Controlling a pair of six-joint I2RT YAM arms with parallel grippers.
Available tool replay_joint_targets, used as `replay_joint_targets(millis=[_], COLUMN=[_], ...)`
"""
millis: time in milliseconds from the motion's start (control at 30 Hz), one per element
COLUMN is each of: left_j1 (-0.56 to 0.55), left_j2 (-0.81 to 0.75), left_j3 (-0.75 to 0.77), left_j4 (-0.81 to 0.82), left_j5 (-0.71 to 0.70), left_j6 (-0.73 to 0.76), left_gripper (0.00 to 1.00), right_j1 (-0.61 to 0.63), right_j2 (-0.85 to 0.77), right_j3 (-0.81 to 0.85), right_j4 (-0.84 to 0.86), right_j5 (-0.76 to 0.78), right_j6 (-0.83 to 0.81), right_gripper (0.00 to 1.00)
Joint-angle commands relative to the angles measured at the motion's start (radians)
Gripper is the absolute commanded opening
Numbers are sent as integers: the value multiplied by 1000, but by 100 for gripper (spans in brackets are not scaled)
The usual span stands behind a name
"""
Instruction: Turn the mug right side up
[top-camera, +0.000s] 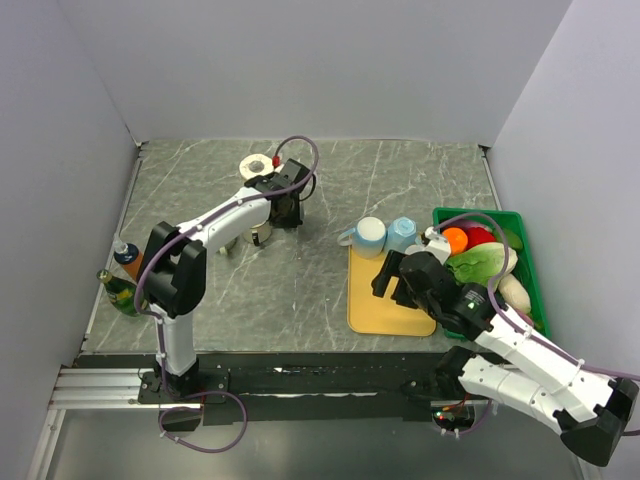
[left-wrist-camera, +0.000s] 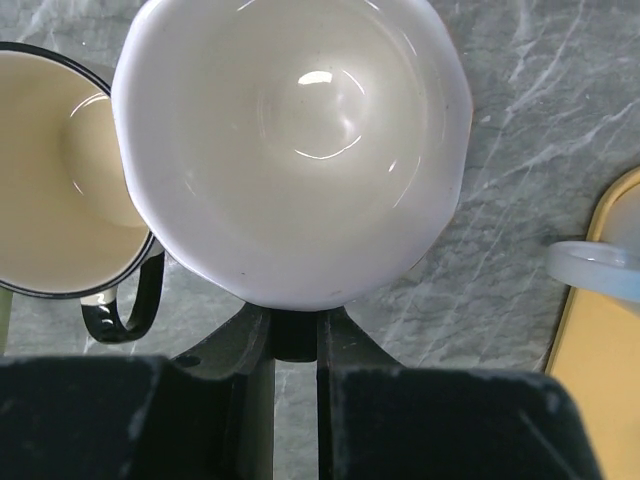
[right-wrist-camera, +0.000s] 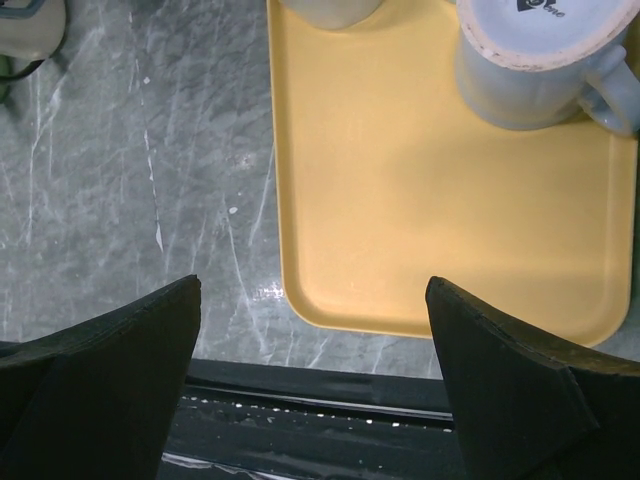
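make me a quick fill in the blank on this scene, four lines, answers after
1. The left gripper is pinched on the handle of the ____ mug.
2. The cream mug beside it has a ____ handle.
3. The light blue mug on the yellow tray stands upside ____.
4. The right gripper hovers at the tray's near edge with its jaws ____.

Missing words: white; black; down; open.

grey marble table (top-camera: 300, 290): yellow tray (top-camera: 375, 305), green basket (top-camera: 490, 213), bottles (top-camera: 118, 290), tape roll (top-camera: 256, 165).
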Motion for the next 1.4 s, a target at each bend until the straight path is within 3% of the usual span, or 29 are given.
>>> replay_joint_targets(millis=[0, 267, 367, 500, 800, 1033, 1200, 1367], left_j1=[29, 48, 48, 48, 34, -18, -43, -43], left_j2=[2, 45, 57, 30, -93, -283, -475, -635], left_j3=[51, 84, 98, 98, 31, -84, -243, -408], left_j4=[6, -35, -52, -34, 33, 105, 194, 276], left_j5=[59, 116, 118, 122, 139, 173, 248, 265], left_j6=[15, 41, 47, 49, 58, 109, 196, 259], left_gripper=[1, 2, 15, 46, 77, 88, 98, 96], right_j1=[-18, -46, -54, -60, -67, -67, -70, -112], right_j2=[-27, -16, -3, 14, 74, 108, 171, 258], right_j3=[-20, -41, -40, -37, 2, 55, 132, 151], right_j4=[16, 44, 46, 38, 13, -2, -49, -82], right_j5=[-4, -37, -47, -44, -67, -53, 43, 168], right_j6=[-7, -11, -13, -2, 15, 35, -20, -119], right_gripper=[100, 100, 100, 100, 100, 100, 100, 100])
